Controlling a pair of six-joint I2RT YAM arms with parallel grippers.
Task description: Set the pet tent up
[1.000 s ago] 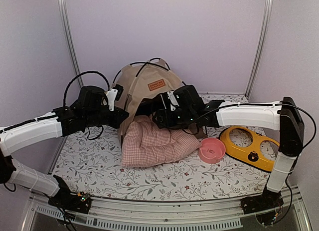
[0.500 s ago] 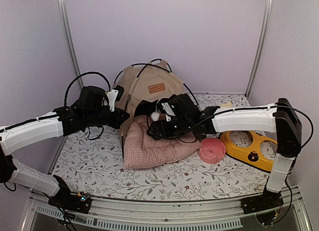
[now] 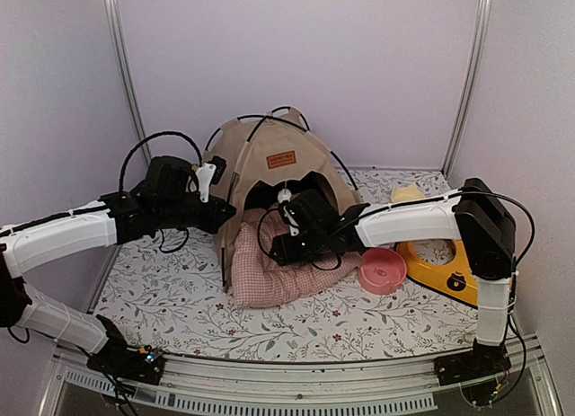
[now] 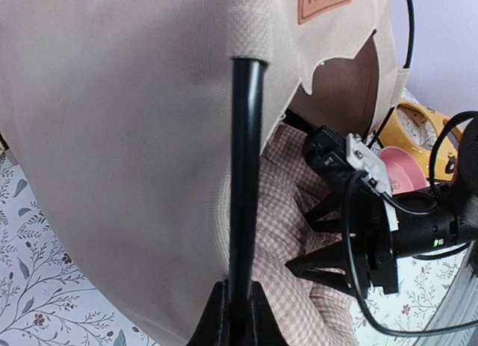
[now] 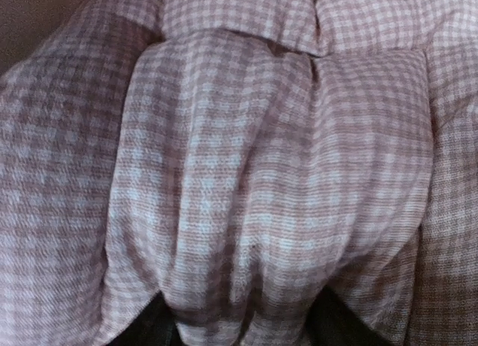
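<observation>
1. We see the pet tent (image 3: pixel 269 151) standing domed at the back of the bench (image 3: pixel 162 295), with its dark doorway facing the front.
2. The left gripper (image 4: pixel 237 320) has its jaws clenched on a black pole (image 4: pixel 245 174) at the tent's left edge.
3. The pink checked cushion (image 3: pixel 269 277) blocks the doorway and spills forward. The right gripper (image 5: pixel 239 327) has its jaws closing on a bunched fold of it.
4. We find a pink bowl (image 3: pixel 382 269) and a yellow feeder (image 3: pixel 446 259) to the right of the cushion.

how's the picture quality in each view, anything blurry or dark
Top view: evenly lit and sharp, the tent easy to read. Left wrist view: the black pole is so close that it looks soft, with bright fabric behind it. Right wrist view: filled by the checked cushion, slightly soft, dimmer toward the upper left corner.
</observation>
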